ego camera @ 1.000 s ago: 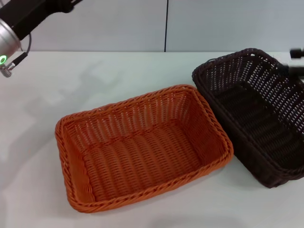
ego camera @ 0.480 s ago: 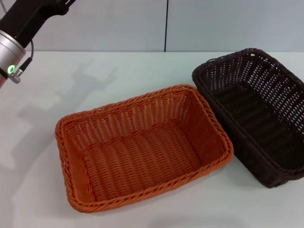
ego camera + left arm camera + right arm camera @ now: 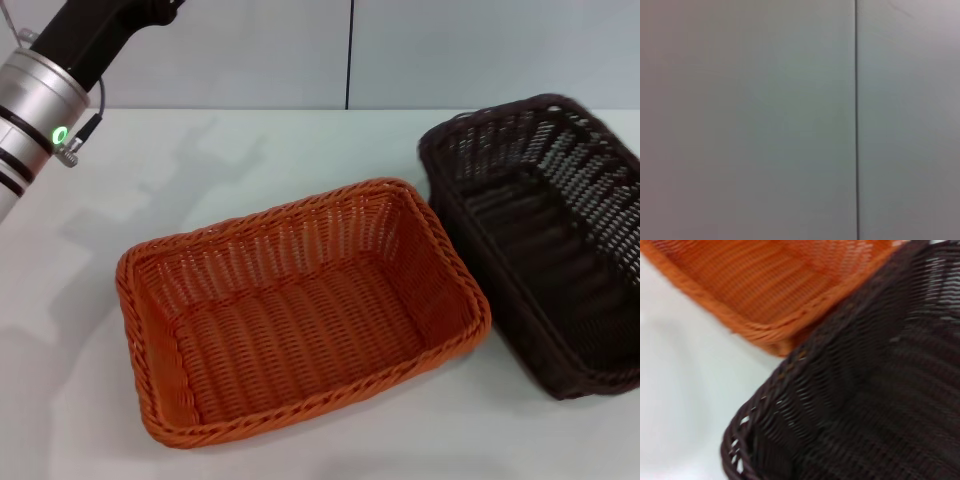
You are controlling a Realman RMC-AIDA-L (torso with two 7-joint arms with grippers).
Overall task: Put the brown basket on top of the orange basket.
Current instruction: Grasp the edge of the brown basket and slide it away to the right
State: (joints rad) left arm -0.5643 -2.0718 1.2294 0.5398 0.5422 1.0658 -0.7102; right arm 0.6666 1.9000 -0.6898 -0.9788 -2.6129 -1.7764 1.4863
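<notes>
Baskets side by side, not stacked.
Brown basket (image 3: 545, 240) at table (image 3: 250, 150) right edge, beside orange basket (image 3: 300, 305) mid-table. Finger state of both grippers: left open, right can't tell.

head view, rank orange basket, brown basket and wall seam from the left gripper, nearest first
The left gripper is out of frame; judged from its arm, upper left.
1. orange basket, centre.
2. brown basket, right side.
The wall seam, behind: depth unclear, unranked.
</notes>
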